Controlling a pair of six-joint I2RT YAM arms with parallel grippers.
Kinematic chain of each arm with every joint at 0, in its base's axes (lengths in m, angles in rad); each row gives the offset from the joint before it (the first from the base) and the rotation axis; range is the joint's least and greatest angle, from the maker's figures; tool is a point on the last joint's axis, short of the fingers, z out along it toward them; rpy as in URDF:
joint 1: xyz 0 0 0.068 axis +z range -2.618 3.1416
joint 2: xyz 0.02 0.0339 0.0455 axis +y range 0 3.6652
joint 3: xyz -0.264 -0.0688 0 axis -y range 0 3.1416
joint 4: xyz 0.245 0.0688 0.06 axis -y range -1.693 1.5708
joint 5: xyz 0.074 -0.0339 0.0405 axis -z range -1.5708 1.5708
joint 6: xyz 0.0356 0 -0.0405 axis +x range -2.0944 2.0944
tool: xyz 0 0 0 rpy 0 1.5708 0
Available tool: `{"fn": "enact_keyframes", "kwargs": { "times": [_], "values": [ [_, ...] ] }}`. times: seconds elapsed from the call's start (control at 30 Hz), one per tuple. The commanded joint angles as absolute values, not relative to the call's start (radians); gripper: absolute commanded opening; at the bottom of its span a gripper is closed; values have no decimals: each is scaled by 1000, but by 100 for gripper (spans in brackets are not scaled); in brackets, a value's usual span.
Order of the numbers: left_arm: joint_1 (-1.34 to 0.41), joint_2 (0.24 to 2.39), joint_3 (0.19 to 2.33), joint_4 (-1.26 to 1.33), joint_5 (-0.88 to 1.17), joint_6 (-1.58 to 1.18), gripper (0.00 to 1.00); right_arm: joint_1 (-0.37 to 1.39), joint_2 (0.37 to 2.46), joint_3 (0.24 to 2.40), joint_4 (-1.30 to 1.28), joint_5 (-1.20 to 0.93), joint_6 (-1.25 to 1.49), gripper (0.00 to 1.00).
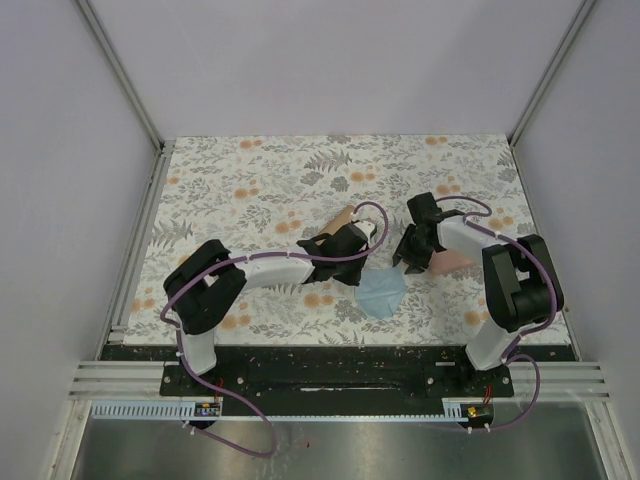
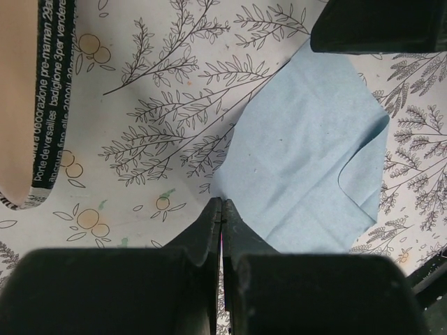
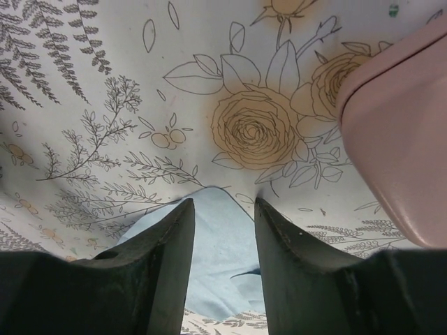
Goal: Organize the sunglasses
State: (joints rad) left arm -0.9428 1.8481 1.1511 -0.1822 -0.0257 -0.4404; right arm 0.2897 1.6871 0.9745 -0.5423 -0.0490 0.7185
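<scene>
No sunglasses show in any view. A light blue cloth point(image 1: 382, 292) point(image 2: 307, 160) point(image 3: 220, 244) lies flat on the floral table cover between the two arms. My left gripper point(image 1: 362, 263) point(image 2: 221, 204) is shut, with its tips at the cloth's far-left corner; I cannot tell whether cloth is pinched between them. My right gripper point(image 1: 407, 262) point(image 3: 222, 204) stands open low over the cloth's other corner, with the cloth showing between its fingers point(image 3: 171, 244). Nothing is held in it.
A pink oblong case point(image 1: 455, 263) point(image 3: 398, 146) lies just right of the right gripper. A beige case with a black lettered band point(image 1: 335, 220) point(image 2: 50, 105) lies beyond the left gripper. The right gripper's black body point(image 2: 377, 24) looms over the cloth's far side.
</scene>
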Motion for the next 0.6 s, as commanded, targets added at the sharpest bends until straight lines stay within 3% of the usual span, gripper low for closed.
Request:
{"fn": "enact_keyframes", "kwargs": {
  "times": [0.0,0.23,0.37,0.57],
  "values": [
    [-943,1802,1138,-124,20,-416,0,287,1729,1011,-518,-51,713,48],
    [-942,1804,1137,-129,18,-408,0,324,1759,1020,-554,-5,721,43],
    [-942,1805,1134,-127,20,-408,0,333,1756,1011,-561,-6,723,29],
    [-942,1804,1127,-127,11,-402,0,367,1749,988,-571,-5,732,29]
  ]
}}
